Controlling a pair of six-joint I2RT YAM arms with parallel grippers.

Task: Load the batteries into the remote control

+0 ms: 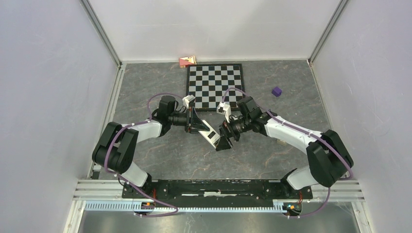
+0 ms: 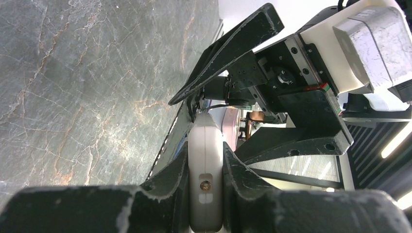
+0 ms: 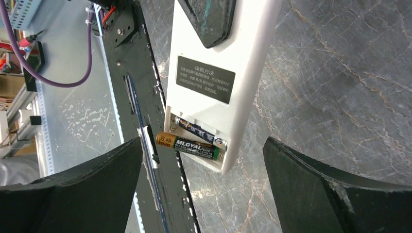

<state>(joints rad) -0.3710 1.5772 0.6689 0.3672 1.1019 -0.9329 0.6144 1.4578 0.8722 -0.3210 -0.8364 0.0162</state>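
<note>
My left gripper is shut on the white remote, clamping its two faces and holding it above the table; in the top view the left gripper and the remote show mid-table. In the right wrist view the remote's back faces the camera, with its compartment uncovered. A dark blue battery lies seated in it. A black, green and gold battery lies askew, its gold end jutting past the compartment's left edge. My right gripper is open and empty, just short of that end; it also shows in the top view.
A chessboard lies at the back middle. A purple cube sits to its right. A small pink and red object lies against the back wall. A metal rail runs along the near edge.
</note>
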